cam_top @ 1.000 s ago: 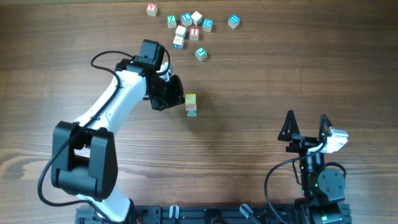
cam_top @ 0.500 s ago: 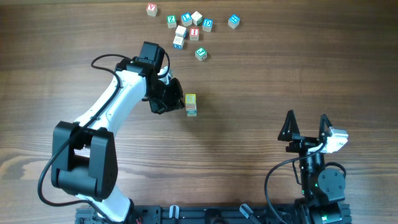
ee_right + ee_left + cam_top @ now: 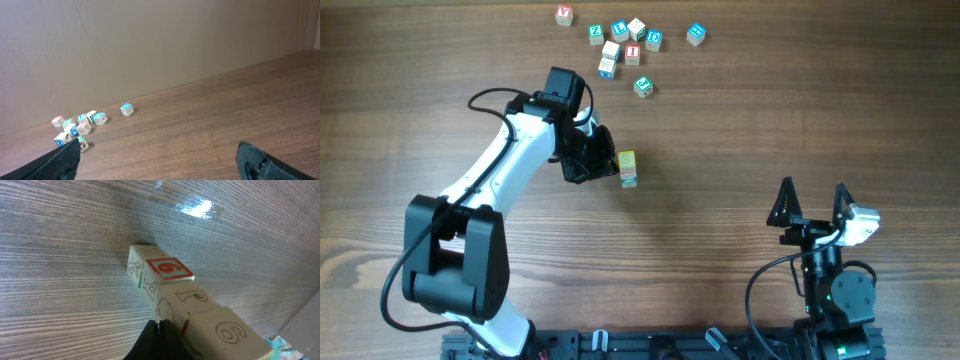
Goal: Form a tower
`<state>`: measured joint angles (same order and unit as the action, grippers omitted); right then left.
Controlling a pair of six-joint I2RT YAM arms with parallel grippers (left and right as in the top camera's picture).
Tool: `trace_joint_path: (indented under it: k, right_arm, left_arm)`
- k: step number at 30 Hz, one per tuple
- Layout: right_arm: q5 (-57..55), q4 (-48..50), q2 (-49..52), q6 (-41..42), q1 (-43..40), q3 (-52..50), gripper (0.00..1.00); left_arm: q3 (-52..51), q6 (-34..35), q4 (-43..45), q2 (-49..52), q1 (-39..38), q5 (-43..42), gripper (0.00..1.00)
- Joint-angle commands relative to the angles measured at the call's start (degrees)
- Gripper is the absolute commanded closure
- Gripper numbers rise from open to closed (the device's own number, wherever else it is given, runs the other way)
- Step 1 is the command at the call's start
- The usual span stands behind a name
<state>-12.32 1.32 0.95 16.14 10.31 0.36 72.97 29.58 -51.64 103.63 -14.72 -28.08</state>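
Observation:
The tower stands mid-table as a slim stack of wooden cubes with a yellow top. In the left wrist view the tower runs diagonally, showing a red-framed face and outlined letters. My left gripper sits right at the tower's left side. Its jaws are shut with nothing between them, and the tip of the left gripper rests against the stack's side. My right gripper is open and empty near the front right, far from the tower. Its dark fingers frame bare table.
Several loose letter cubes lie scattered at the far edge of the table. The loose cubes also show at the left of the right wrist view. A brown wall rises behind the table.
My left gripper has shifted very slightly beside the tower. The tower has been nudged slightly right; the loose cubes and the right arm have not moved.

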Motion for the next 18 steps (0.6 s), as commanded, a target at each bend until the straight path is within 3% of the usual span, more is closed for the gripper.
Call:
trace_joint_path:
  k: [1, 6, 12, 18]
  right_arm:
    - [-0.8, 0.3, -0.3, -1.0, -0.2, -0.1, 0.00]
    - [-0.8, 0.3, -0.3, -1.0, -0.2, -0.1, 0.00]
    - [-0.8, 0.3, -0.3, -1.0, -0.2, -0.1, 0.00]
    - [-0.8, 0.3, -0.3, -1.0, -0.2, -0.1, 0.00]
  left_arm:
    - [0.1, -0.9, -0.1, 0.4, -0.2, 6.2, 0.96]
    - [6.3, -1.6, -2.1, 0.4, 4.1, 13.7, 0.96]
    - [34.5, -6.8, -12.6, 2.2, 6.3, 24.9, 0.96]
    - [38.6, -6.9, 0.5, 5.7, 5.1, 28.3, 0.94]
